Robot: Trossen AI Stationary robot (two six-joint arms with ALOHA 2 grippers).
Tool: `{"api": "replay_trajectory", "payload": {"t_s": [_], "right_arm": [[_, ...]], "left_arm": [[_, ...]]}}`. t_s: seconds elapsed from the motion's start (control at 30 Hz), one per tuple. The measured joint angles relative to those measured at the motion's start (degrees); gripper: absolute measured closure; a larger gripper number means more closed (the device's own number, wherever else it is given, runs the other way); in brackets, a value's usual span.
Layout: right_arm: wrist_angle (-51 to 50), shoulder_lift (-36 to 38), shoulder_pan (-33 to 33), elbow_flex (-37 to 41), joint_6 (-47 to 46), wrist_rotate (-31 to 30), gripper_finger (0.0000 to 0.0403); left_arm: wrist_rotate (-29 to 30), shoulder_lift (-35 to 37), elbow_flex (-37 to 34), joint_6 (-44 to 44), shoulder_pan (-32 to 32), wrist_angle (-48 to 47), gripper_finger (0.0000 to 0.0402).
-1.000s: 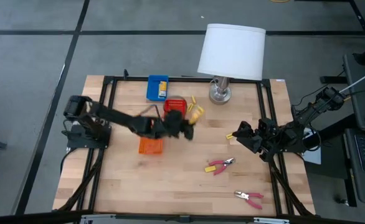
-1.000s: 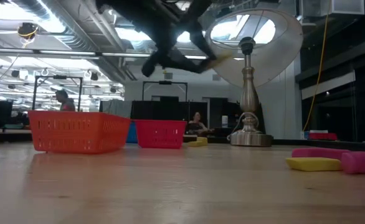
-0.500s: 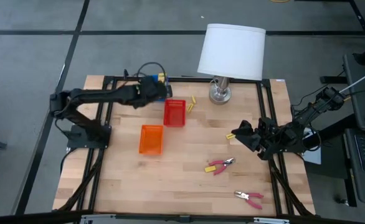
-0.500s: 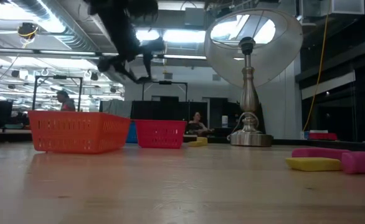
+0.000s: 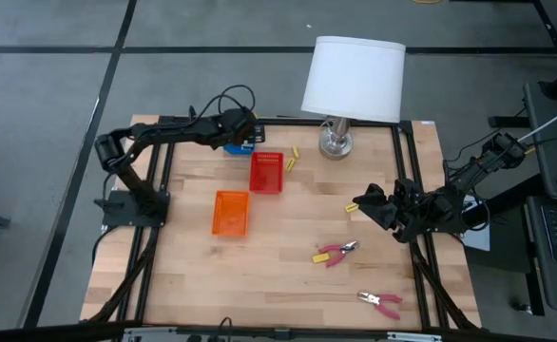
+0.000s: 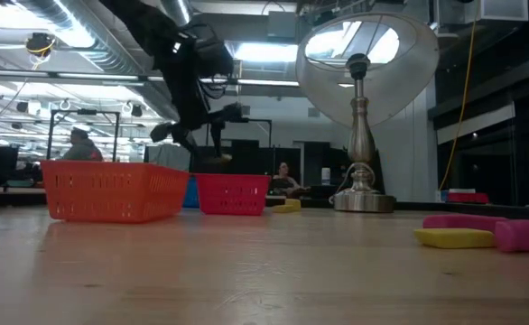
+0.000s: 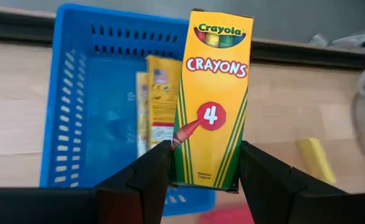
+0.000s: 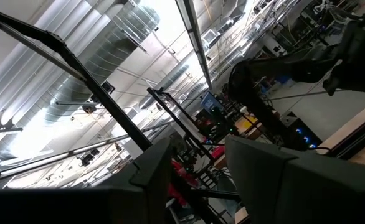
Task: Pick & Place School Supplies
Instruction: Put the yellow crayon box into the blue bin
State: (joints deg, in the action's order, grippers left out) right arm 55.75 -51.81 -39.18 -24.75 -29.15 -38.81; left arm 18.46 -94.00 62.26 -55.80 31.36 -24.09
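Observation:
My left gripper (image 7: 204, 158) (image 5: 243, 131) hovers over the blue tray (image 7: 83, 106) (image 5: 229, 144) at the far edge, shut on a yellow-orange crayon packet (image 7: 215, 93). Two more packets (image 7: 156, 102) lie flat in that tray. Two pink-handled pliers (image 5: 336, 253) (image 5: 380, 302) lie on the wood to the near right. Yellow stubs lie beside the red tray (image 5: 291, 163) and by my right gripper (image 5: 352, 206). My right gripper (image 5: 366, 201) waits open at the table's right side. My left gripper pinches the crayon packet between its two fingers at the bottom end (image 7: 201, 177), one finger (image 7: 148, 174) on each long side. The fingers come slanting down from above and run along the packet. It is lifted clear above the blue tray, its printed face toward the wrist camera.
A red tray (image 5: 266, 172) and an orange tray (image 5: 230, 212) stand left of centre. A white-shaded lamp (image 5: 353, 81) stands at the far edge, right of the blue tray. Bare wood spreads across the near half around the pliers.
My left gripper has carried the packet from beside the red tray toward the far-left, ending over the blue tray, and has come lower in the last half second. It stayed shut on the packet.

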Motion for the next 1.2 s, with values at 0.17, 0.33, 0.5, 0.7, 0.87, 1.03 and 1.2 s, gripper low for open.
{"api": "replay_trajectory", "payload": {"t_s": [0.17,0.33,0.5,0.7,0.87,1.03,1.2], "right_arm": [[0.0,0.0,0.0,0.0,0.1,0.0,0.0247],[0.0,0.0,0.0,0.0,0.2,0.0,0.0247],[0.0,0.0,0.0,0.0,0.2,0.1,0.0247],[0.0,0.0,0.0,0.0,0.2,0.2,0.0247],[0.0,0.0,0.0,0.0,0.4,0.2,0.0247],[0.0,0.0,0.0,0.0,0.4,0.2,0.0247],[0.0,0.0,0.0,0.0,0.4,0.2,0.0247]], "left_arm": [[-0.4,-1.7,0.0,-0.4,0.3,-0.1,0.0229],[-0.6,-3.1,0.0,-1.2,1.4,-0.1,0.0229],[-0.7,-3.5,0.0,-1.3,2.8,0.2,0.0229],[-2.0,-3.5,0.0,-0.6,3.8,-0.1,0.0229],[-2.1,-3.5,0.0,-0.4,3.7,0.3,0.0229],[-2.3,-3.5,0.0,-0.4,3.7,-0.1,0.0229],[-2.8,-3.5,0.0,-0.4,3.7,-0.3,0.0229]]}}
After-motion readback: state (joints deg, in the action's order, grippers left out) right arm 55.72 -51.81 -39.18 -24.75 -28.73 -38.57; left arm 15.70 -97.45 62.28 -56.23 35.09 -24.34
